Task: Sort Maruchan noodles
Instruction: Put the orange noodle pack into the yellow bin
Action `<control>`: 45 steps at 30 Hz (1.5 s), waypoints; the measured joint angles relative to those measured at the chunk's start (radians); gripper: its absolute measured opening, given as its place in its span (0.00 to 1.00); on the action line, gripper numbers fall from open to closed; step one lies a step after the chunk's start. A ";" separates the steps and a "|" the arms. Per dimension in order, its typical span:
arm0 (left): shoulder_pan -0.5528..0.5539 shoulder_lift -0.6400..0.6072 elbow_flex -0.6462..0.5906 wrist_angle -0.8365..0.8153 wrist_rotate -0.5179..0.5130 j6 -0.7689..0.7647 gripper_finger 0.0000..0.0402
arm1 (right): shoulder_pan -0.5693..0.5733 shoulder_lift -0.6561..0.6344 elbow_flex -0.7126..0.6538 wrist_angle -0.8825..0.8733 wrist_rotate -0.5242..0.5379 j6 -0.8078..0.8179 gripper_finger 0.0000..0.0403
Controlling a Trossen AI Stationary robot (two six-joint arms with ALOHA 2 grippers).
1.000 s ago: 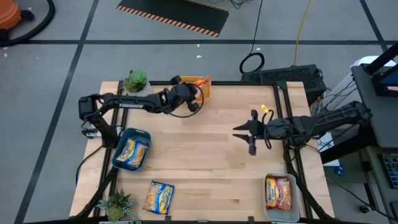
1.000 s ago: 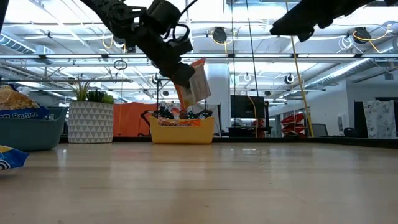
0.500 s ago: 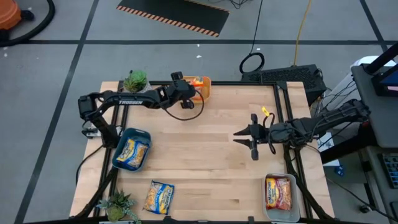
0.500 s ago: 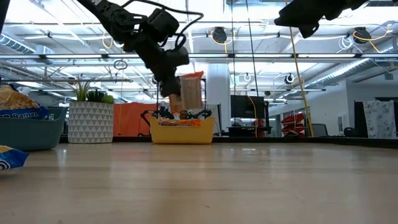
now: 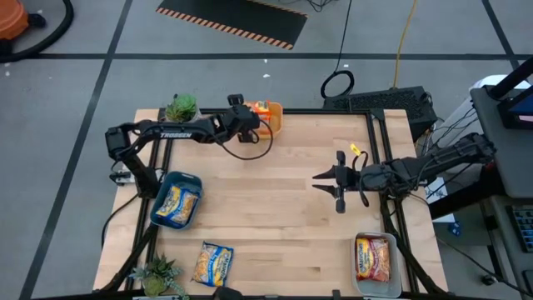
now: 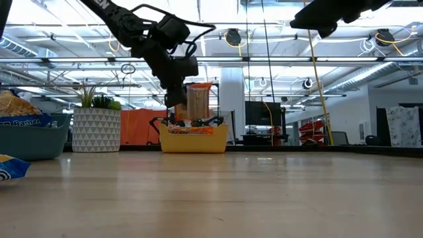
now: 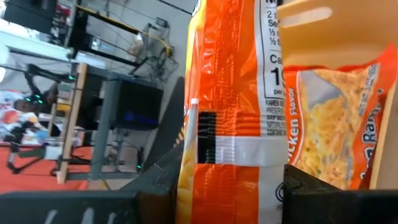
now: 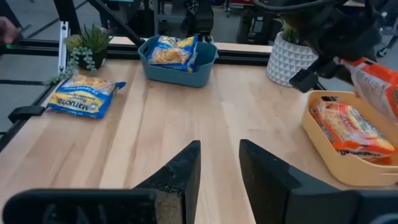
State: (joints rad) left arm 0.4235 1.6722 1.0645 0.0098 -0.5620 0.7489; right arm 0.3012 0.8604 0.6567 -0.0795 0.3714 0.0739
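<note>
Left gripper holds one orange packet above the yellow bin.

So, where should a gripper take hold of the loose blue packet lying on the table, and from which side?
The blue packet lies flat on the table, clear of the blue bin. Probably best to come straight down from above and pinch across its short width at the middle, or at a crimped end seam; flat, it offers no side to grasp. The open right gripper looks nearest.
</note>
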 joint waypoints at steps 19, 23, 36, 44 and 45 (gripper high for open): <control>0.027 -0.002 0.000 -0.093 0.088 -0.132 0.70 | -0.009 -0.032 0.000 0.113 -0.002 -0.177 0.26; 0.000 -0.002 0.000 -0.159 0.143 -0.249 0.70 | -0.022 -0.066 0.000 0.105 -0.002 -0.190 0.26; 0.004 -0.167 0.001 -0.364 0.276 -0.641 0.70 | -0.034 -0.098 0.000 0.045 -0.007 -0.174 0.26; -0.010 -0.197 0.002 -0.432 0.373 -0.738 0.70 | -0.029 -0.097 0.000 0.047 -0.010 -0.114 0.26; -0.019 -0.197 0.001 -0.434 0.398 -0.744 0.70 | -0.025 -0.097 0.000 0.047 -0.010 -0.105 0.26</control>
State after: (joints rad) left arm 0.4046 1.4749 1.0654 -0.4244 -0.1643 0.0049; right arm 0.2762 0.7631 0.6563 -0.0324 0.3611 -0.0313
